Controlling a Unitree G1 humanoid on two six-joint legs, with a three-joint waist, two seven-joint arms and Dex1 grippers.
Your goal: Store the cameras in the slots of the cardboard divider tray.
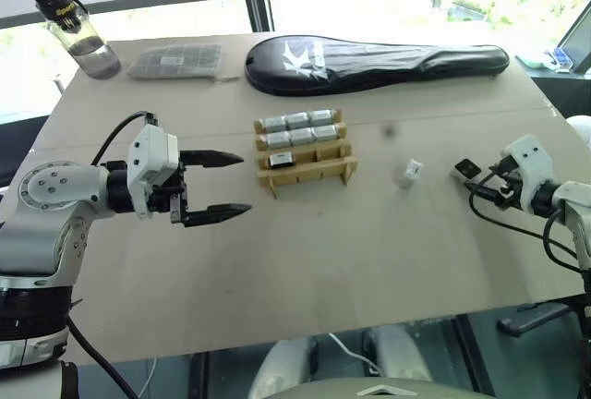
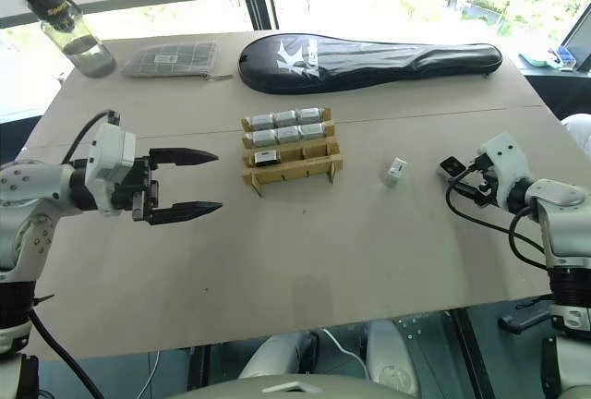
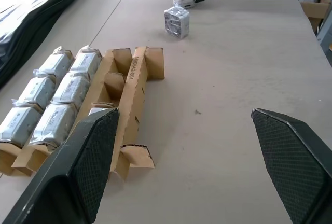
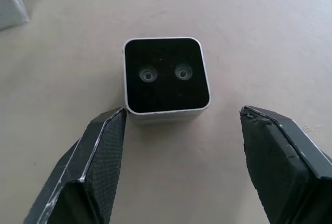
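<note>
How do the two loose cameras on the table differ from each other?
The camera by the right tool lies with its black two-lens face up; the other loose camera stands more upright, showing pale sides. The first sits before the open right tool; the second stands apart. Both are outside the cardboard divider tray.

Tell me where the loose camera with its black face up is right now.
It lies on the table's right side, just ahead of the open right gripper: the camera sits right of the wrapped camera and the tray.
</note>
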